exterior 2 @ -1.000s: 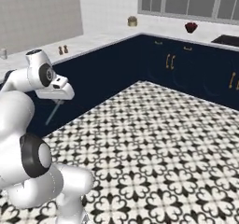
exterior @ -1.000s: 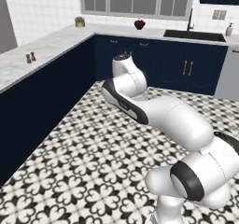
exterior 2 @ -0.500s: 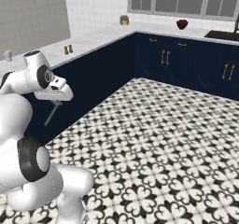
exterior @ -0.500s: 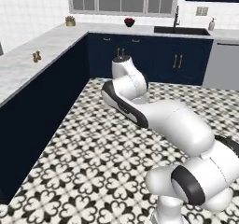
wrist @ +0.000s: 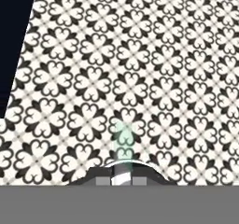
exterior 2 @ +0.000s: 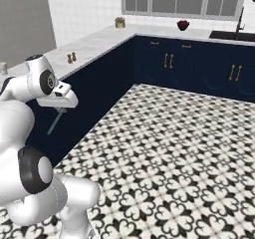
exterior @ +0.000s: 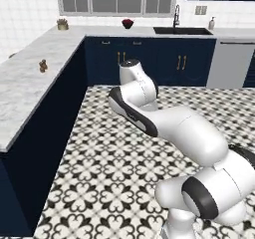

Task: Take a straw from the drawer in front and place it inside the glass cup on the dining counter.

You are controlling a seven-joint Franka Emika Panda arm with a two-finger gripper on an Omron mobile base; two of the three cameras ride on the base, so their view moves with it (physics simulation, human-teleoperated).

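Observation:
My gripper [exterior 2: 61,106] hangs from the hand at the left of the right base view, shut on the straw [exterior 2: 55,123]. The straw is a thin pale stick slanting down and left in front of the navy base of the dining counter [exterior 2: 94,46]. In the hand view the straw [wrist: 123,136] rises as a pale greenish stick from between the gripper [wrist: 122,177] fingers, over patterned floor. The dining counter [exterior: 30,88] runs along the left of the left base view. A small greyish thing at the far left edge [exterior 2: 2,66] may be the glass cup. The drawer is out of view.
A small dark shaker pair [exterior: 43,65] stands on the marbled top. At the back are a jar [exterior: 62,24], a dark red bowl [exterior: 127,23], a sink [exterior: 179,30] and navy cabinets with brass handles. Black-and-white tiled floor [exterior: 109,173] spreads between the counters.
The base has driven and turned, so the whole scene has slid leftwards and the left counter looks nearer. The arm keeps its pose and the straw stays in the gripper.

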